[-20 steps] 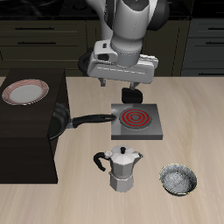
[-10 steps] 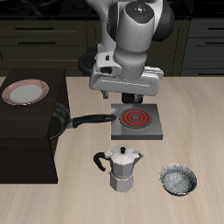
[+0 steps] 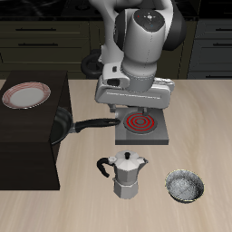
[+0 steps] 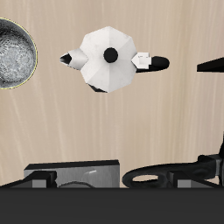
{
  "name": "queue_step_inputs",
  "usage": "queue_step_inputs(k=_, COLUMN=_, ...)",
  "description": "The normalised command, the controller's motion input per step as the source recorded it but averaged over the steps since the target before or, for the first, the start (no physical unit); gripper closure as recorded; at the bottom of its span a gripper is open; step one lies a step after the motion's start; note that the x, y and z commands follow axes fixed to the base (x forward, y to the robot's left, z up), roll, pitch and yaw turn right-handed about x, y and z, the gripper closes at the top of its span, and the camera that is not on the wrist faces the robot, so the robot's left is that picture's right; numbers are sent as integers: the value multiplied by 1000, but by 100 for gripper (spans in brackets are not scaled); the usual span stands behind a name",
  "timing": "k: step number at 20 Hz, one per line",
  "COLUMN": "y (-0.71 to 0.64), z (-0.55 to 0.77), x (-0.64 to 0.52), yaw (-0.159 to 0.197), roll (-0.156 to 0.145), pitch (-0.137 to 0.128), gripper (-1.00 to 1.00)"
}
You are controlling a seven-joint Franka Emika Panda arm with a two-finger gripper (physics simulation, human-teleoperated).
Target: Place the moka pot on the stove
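Observation:
The silver-grey moka pot (image 3: pixel 128 174) stands upright on the wooden table, nearer the front edge than the stove, with its dark handle and spout sticking out to the sides. The wrist view looks down on the moka pot's (image 4: pixel 107 59) lid and knob. The grey stove (image 3: pixel 142 126) with red coil rings lies behind it, partly covered by my arm. My gripper (image 3: pixel 138 103) hangs open above the stove's back part, holding nothing, well apart from the pot.
A black frying pan (image 3: pixel 62 124) sticks out from the side of a dark raised block (image 3: pixel 27 145), its handle (image 3: pixel 96 122) reaching toward the stove. A red-rimmed plate (image 3: pixel 25 94) lies farther back on that block. A small foil-like bowl (image 3: pixel 184 187) sits beside the pot.
The arm has come down and toward the table's front, so the gripper now hangs lower over the stove. The pot, stove and pan have not moved.

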Motion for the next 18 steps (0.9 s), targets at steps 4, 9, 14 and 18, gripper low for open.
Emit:
queue_step_inputs(k=4, y=-20, z=37, x=306, yaw=-25, roll=-26, pitch=-11, gripper=-100)
queue_step_inputs(k=9, y=17, z=-27, x=229, yaw=18, roll=4, pitch=-8, gripper=-100)
queue_step_inputs(k=14, y=48, z=-62, x=118, yaw=-3, roll=7, pitch=-3, gripper=-100)
queue_step_inputs(k=18, y=71, z=-155, x=1, yaw=37, roll=8, pitch=-24, gripper=-100)
